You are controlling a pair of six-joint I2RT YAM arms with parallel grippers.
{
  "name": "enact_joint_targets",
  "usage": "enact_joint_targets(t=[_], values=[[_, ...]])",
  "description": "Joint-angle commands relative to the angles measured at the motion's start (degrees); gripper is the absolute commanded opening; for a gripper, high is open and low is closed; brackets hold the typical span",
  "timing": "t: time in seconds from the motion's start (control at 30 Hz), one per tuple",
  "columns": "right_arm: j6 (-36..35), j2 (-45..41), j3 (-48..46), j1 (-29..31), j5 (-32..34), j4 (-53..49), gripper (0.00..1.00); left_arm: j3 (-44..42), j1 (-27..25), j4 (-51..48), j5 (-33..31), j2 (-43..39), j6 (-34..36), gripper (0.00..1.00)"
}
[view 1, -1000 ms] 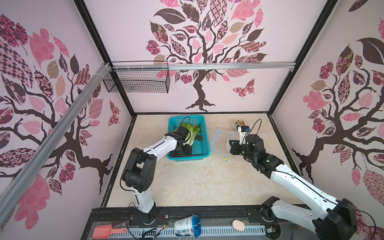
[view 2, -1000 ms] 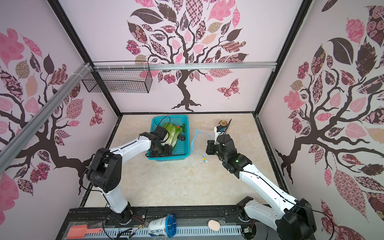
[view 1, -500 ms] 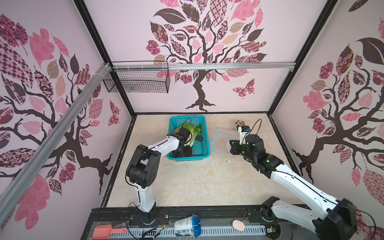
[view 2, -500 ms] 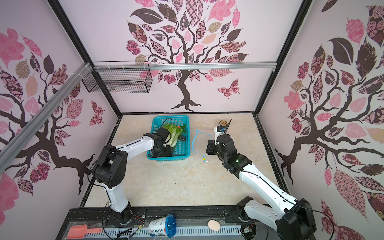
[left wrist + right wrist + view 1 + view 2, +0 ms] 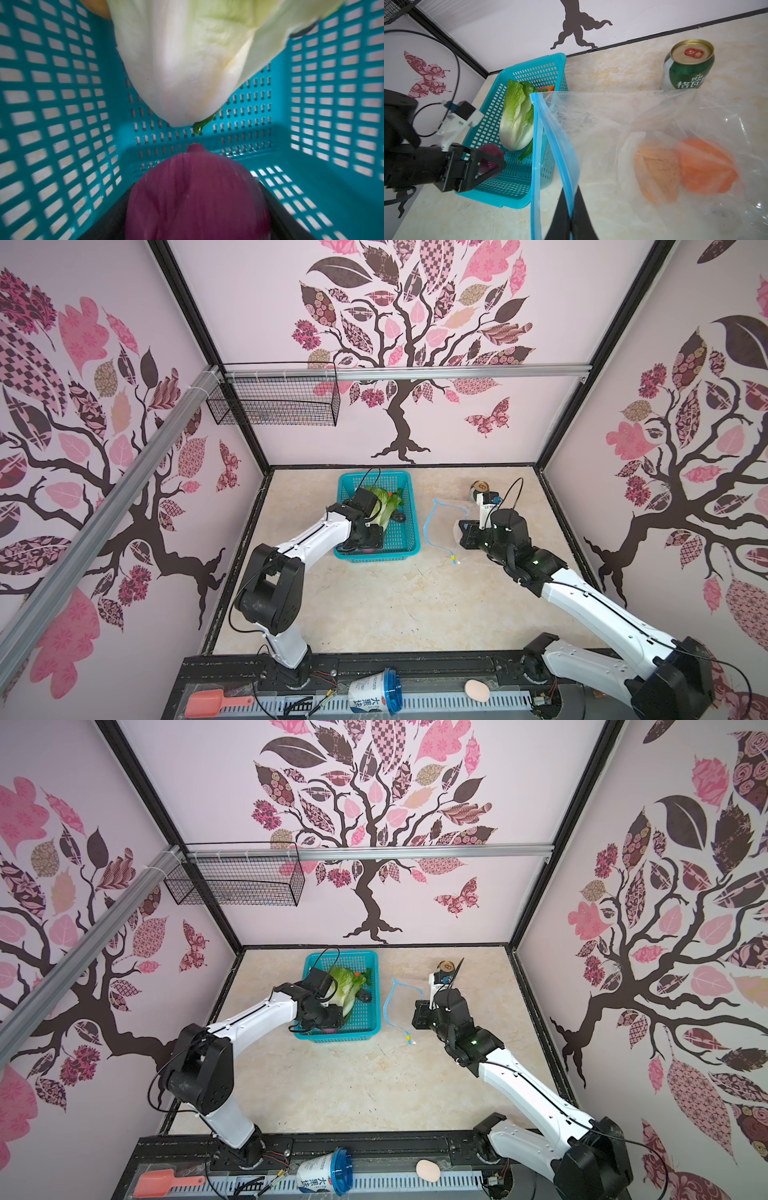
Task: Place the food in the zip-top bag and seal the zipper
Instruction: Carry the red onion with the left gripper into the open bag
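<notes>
The left gripper [image 5: 497, 161] reaches into the teal perforated plastic basket [image 5: 542, 68] and clamps the round purple toy onion [image 5: 195, 197] at the basket's near corner, a finger against each side. The big green-white toy napa cabbage [image 5: 515, 120] lies in the basket just beyond the onion. Just beside the basket, on the right arm's side, the right gripper [image 5: 572, 218] pinches the light blue zipper strip [image 5: 550, 128] of the clear floppy zip-top bag [image 5: 623, 116], its mouth gaping toward the basket. An orange toy pumpkin [image 5: 706, 166] and a tan toy potato [image 5: 656, 166] lie inside the bag.
</notes>
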Motion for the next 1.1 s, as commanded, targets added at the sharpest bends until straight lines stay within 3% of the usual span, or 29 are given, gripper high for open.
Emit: enact_joint_targets(t=[0.0, 0.2, 0.37, 0.5, 0.63, 0.97, 1.07], values=[[1.8, 1.1, 2.2, -0.2, -1.0, -0.9, 0.00, -0.4, -0.3, -1.5, -0.3, -3.8, 1.9, 0.61], [2.5, 2.6, 4.2, -0.2, -4.4, -0.1, 0.00, 1.3, -0.3, -1.3, 1.0, -7.5, 3.7, 0.62], [3.8, 3.6, 5.8, -0.2, -6.2, -0.5, 0.00, 2.6, -0.3, 4.1, 7.5, -10.7, 2.6, 0.60], [6.3, 3.6, 4.9, -0.2, -7.7, 2.3, 0.00, 1.1, -0.3, 14.2, 15.1, -13.5, -2.1, 0.57], [8.0, 3.6, 3.6, -0.2, -5.9, 3.8, 0.00, -0.5, -1.2, 22.9, 18.7, -15.5, -7.6, 0.56], [10.0, 2.5, -0.1, -0.2, -7.0, 10.1, 0.00, -1.5, -8.9, 36.7, 18.7, -10.5, -10.2, 0.55], [10.4, 1.7, -1.9, -0.2, -7.5, 13.4, 0.00, -1.3, -11.2, 39.0, 16.2, -8.0, -9.1, 0.55]])
